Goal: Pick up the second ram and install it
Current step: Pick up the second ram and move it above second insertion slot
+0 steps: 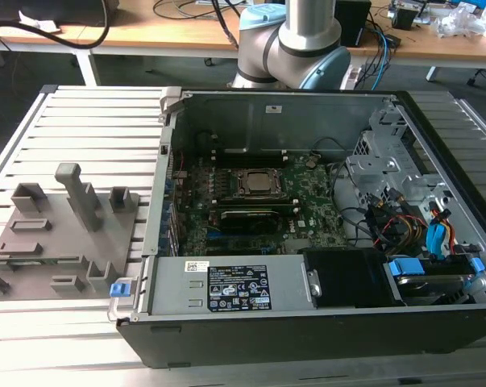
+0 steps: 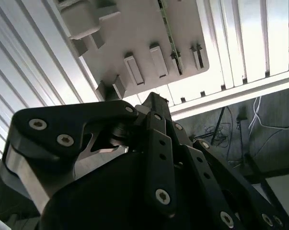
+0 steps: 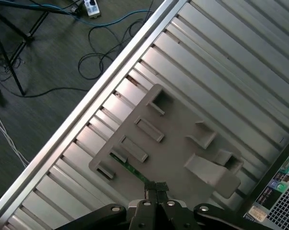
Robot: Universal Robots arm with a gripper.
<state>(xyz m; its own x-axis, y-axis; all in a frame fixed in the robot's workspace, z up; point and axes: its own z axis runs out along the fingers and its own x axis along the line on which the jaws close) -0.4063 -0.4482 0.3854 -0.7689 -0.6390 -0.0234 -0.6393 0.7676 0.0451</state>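
Observation:
The second ram (image 3: 132, 168) is a thin green stick standing on edge in a slot of the grey holder block (image 3: 175, 143), near the block's edge. In the second wrist view the ram (image 2: 169, 38) shows as a narrow green line on the same holder (image 2: 134, 28). My gripper (image 3: 156, 188) hangs well above the holder, its black fingers pressed together with nothing between them, and its tip lines up near one end of the stick. The second wrist view looks past the gripper (image 2: 154, 100) and its linkage.
The open computer case (image 1: 307, 322) lies to the exterior view's right of the holder (image 1: 57, 242), with the motherboard (image 1: 251, 218) and CPU socket (image 1: 261, 184) inside. Both rest on a ribbed aluminium table (image 1: 89, 121). Cables and a tripod stand on the floor (image 3: 34, 62) beyond the table's edge.

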